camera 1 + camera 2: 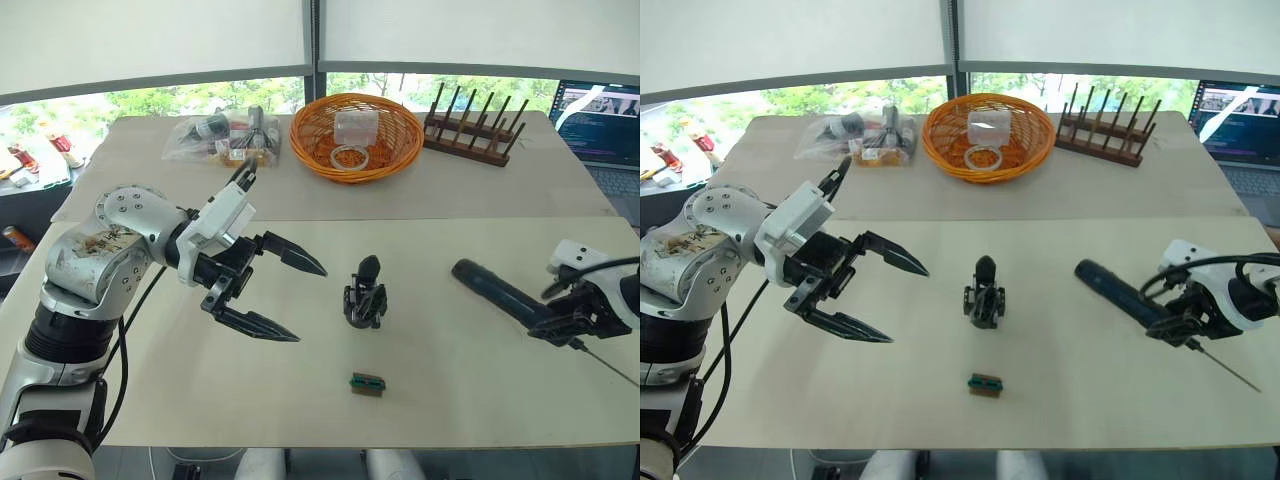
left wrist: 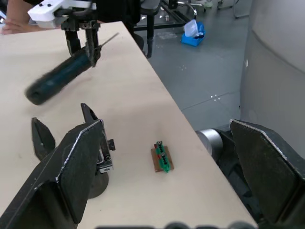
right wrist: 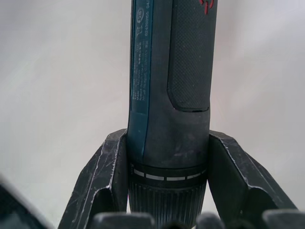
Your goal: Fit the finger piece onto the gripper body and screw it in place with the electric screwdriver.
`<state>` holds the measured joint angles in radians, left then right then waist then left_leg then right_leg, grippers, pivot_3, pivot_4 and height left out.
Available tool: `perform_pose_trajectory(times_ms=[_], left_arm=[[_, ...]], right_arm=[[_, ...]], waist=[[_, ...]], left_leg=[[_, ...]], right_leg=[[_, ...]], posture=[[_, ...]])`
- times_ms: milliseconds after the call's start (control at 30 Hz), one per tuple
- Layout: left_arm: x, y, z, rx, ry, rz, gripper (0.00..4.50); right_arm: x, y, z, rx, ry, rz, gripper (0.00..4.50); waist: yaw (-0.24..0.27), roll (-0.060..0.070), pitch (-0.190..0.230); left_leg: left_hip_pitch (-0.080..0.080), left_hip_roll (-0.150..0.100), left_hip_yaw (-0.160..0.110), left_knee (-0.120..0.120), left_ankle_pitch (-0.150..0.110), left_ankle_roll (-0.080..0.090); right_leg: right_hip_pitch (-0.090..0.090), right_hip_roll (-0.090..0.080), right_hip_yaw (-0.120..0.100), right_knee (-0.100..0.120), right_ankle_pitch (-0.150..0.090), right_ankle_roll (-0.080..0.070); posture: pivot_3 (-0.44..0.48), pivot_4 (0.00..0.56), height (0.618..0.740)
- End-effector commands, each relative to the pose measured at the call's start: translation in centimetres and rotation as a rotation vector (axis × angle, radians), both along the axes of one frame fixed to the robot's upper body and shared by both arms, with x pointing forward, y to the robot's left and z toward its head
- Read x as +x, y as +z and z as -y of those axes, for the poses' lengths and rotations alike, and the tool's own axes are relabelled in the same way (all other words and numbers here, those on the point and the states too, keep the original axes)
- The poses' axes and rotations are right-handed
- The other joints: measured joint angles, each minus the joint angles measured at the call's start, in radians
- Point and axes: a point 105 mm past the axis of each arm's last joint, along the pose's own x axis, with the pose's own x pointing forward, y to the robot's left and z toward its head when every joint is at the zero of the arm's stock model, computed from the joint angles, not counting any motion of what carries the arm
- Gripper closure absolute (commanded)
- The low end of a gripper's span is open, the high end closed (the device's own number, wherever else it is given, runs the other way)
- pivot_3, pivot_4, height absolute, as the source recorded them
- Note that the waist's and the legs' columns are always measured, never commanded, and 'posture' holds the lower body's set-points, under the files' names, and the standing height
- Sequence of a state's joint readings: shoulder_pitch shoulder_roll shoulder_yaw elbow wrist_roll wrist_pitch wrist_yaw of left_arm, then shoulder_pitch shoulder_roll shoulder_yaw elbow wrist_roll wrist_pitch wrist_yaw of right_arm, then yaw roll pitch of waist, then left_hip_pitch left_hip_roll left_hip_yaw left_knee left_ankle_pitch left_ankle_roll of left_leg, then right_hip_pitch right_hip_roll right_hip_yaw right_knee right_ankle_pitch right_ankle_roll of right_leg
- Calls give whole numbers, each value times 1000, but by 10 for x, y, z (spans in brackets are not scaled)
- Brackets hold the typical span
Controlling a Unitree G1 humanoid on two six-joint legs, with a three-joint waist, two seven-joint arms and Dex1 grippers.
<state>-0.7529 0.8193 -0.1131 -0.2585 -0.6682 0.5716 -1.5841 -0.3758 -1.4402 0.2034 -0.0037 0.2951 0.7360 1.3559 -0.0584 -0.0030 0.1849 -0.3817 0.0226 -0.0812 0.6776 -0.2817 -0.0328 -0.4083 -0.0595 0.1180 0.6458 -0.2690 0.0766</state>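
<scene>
The gripper body [image 1: 365,298] stands at the table's middle, a black assembly with a pointed finger rising from it. I cannot tell the finger piece apart from it. My left gripper [image 1: 311,304] hovers open just to its left, nothing between the fingers; in the left wrist view the body [image 2: 104,164] sits partly behind one finger. The electric screwdriver [image 1: 495,290] lies low over the table at the right, its thin bit pointing toward the front right edge. My right gripper [image 1: 565,322] is shut on its bit end, as the right wrist view shows on the screwdriver [image 3: 171,95].
A small green-and-black block [image 1: 367,384] lies in front of the gripper body. On the back table are an orange basket [image 1: 355,135], a wooden peg rack [image 1: 475,130] and plastic bags [image 1: 220,138]. A laptop [image 1: 600,120] stands at the far right.
</scene>
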Motion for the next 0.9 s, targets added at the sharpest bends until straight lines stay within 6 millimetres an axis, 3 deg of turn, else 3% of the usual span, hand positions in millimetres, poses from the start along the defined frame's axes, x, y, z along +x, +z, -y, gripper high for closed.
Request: perform_pose_trajectory(times_ms=[33, 200, 233, 367, 400, 733, 900], left_arm=[[-2, 4, 3, 0, -43, 32, 0], [-10, 9, 5, -19, -84, 16, 0], [-11, 9, 5, -21, -86, 15, 0], [-17, 7, 6, -15, -101, 1, 0], [-19, 7, 6, -10, -106, -8, 0], [-18, 3, 8, -12, -92, 23, 0], [-14, 5, 7, -22, -76, 18, 0]], right_arm=[[10, -16, 0, -102, 129, 63, 2595], [18, -25, -2, -144, 198, 94, 2595], [17, -25, -3, -144, 202, 89, 1553], [16, -24, 0, -189, 219, 70, 212], [15, -22, 0, -193, 208, 48, 55], [22, -33, 1, -211, 207, 0, 55], [15, -40, -1, -174, 224, -40, 1586]], waist=[[0, -3, 0], [-3, -4, 1], [-4, -4, 1], [-6, -4, 1], [-7, -4, 1], [-9, -4, 1], [-6, -5, 1]], left_leg=[[-1, 0, 0, 1, 0, 0], [-3, -3, 1, 5, 1, -1], [-3, -3, 1, 5, 1, -1], [-2, -3, 1, 4, 1, -1], [-2, -3, 1, 4, 1, -1], [-2, -3, 1, 5, 1, -1], [-2, -3, 0, 5, 1, -1]], right_leg=[[0, 0, 0, 0, 0, 0], [-2, -3, 3, 1, 1, 2], [-2, -3, 3, 2, 1, 1], [-2, -3, 3, 2, 1, 1], [-2, -3, 3, 2, 1, 1], [-1, -3, 3, 3, 1, 1], [-1, -3, 2, 2, 1, 1]], posture=[[0, 150, 740], [0, 150, 740], [0, 150, 740], [0, 150, 740], [0, 150, 740], [0, 150, 740], [0, 150, 740]])
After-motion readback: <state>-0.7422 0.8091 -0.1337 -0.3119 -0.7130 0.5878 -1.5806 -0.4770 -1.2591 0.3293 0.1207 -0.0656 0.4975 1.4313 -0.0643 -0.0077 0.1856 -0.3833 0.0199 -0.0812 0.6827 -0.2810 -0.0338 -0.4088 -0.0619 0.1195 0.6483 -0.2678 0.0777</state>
